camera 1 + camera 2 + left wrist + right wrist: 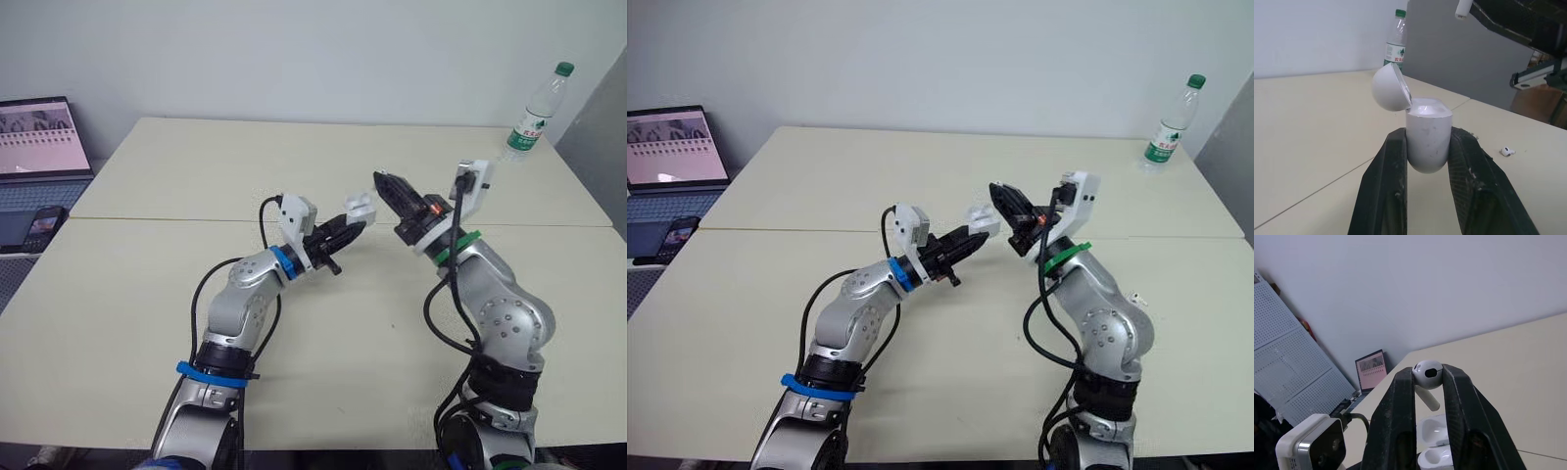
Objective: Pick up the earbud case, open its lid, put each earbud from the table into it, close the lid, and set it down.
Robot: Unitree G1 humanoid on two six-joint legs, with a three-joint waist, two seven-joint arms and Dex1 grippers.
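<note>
White earbud case [1427, 139], lid open, sits clamped in the left hand [1427, 133]. The right hand [1428, 372] pinches an earbud [1426, 378] near the case's open top. If misaligned, the stem could catch the rim and fall.

Wall [294, 49]: plain, pale, unmarked. Table [196, 166]: cream top in two sections, butted along a seam running side to side. Open laptop [39, 137], screen lit, stands beside the table's left edge, with a phone [41, 225] at its near edge. Plastic water bottle [537, 113], green cap, upright at the far right corner. Grey partition [600, 127] on the right. White perforated panels [1298, 367] stand near the laptop.
</note>
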